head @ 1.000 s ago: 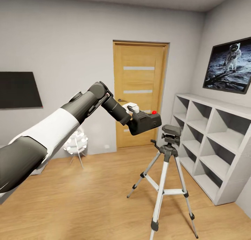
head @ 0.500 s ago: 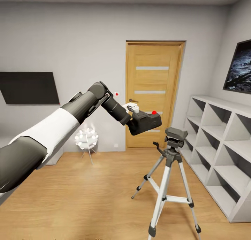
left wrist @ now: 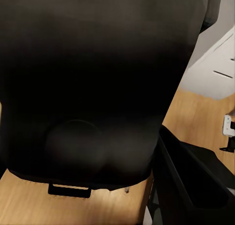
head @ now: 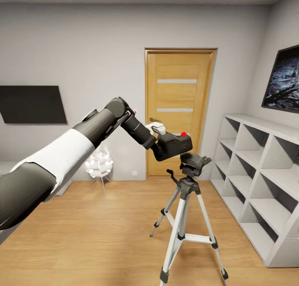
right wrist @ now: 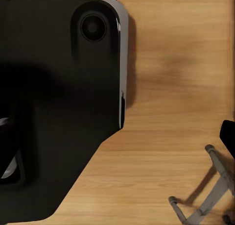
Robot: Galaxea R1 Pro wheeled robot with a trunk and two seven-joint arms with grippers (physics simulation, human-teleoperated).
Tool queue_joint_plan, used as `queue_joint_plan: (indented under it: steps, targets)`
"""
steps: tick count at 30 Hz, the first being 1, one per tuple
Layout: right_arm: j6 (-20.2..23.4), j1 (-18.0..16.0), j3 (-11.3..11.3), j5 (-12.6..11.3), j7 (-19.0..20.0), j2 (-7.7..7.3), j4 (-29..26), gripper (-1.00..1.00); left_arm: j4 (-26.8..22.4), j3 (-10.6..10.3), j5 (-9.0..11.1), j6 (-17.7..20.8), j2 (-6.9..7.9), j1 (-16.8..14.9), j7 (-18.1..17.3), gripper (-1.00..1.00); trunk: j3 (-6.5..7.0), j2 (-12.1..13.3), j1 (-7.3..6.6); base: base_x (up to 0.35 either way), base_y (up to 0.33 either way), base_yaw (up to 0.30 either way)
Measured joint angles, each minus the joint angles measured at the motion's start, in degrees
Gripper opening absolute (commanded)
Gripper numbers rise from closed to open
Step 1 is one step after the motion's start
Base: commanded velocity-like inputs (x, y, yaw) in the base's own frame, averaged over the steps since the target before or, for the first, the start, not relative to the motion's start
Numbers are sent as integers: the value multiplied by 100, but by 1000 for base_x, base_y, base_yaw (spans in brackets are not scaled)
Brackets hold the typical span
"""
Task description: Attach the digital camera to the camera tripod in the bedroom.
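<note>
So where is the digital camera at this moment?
In the head view the digital camera is held aloft by the left gripper, just above and left of the camera tripod head, before the door.

The left arm reaches forward and up — elbow bent, forearm angling down — its gripper clamped on the digital camera.

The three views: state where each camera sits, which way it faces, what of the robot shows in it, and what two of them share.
Head view: on the robot's head, facing forward and down across the bedroom toward the door; the left arm holds the digital camera above the camera tripod.
Left wrist view: on the left arm, close against the digital camera's dark body.
Right wrist view: on the right arm, facing the wood floor; dark robot casing.
Shared: tripod legs show in head and right wrist views.
</note>
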Motion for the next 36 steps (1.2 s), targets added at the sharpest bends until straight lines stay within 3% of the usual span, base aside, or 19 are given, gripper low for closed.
queue_joint_plan:
  steps: [7,17,30,36]
  targets:
    - [-2,0,0,-1,2,0,0,100,3,0,0,0,0,-1,-3,-100,0,0,0,0,-205,0]
    - [-6,0,0,1,4,0,-1,100,5,0,0,0,-1,-2,-7,-100,0,0,0,0,-16,0]
    - [1,0,0,1,-1,0,-1,100,4,0,0,0,-1,-2,-1,-100,0,0,0,0,-6,268]
    - [0,0,0,0,-1,0,0,100,2,0,0,0,1,-1,1,-100,0,0,0,0,-204,281]
